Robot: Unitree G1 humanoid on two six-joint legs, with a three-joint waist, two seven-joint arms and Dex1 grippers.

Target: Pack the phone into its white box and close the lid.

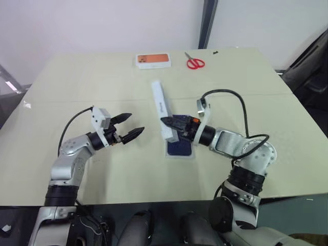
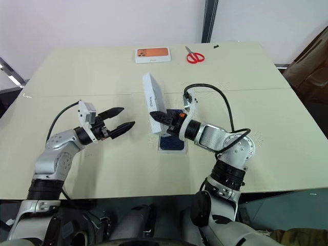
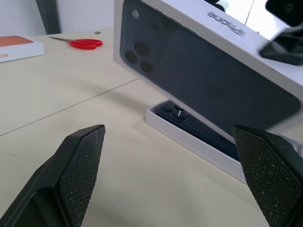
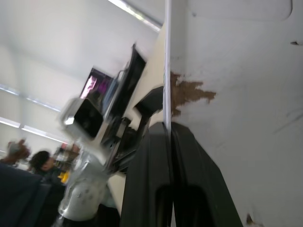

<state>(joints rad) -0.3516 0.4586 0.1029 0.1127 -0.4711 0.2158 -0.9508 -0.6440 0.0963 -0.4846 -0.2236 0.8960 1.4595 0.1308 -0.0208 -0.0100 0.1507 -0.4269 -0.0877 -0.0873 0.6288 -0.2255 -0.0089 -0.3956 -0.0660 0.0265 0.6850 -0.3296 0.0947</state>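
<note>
The right pincer (image 1: 166, 121) grips the lid (image 1: 160, 106) on edge above the phone (image 1: 179, 148) in the white box (image 3: 189, 142); the left pincer (image 1: 132, 126) gapes wide.

One readable text: grey word "iPhone" on narrow white side wall of shallow white cardboard lid (image 3: 208, 52), seen upside down in left wrist view. Lid's outer top carries printed dark blue phone image with camera cluster, no letters legible there. Small print on orange-topped white box (image 1: 152, 60) too small to read.
</note>
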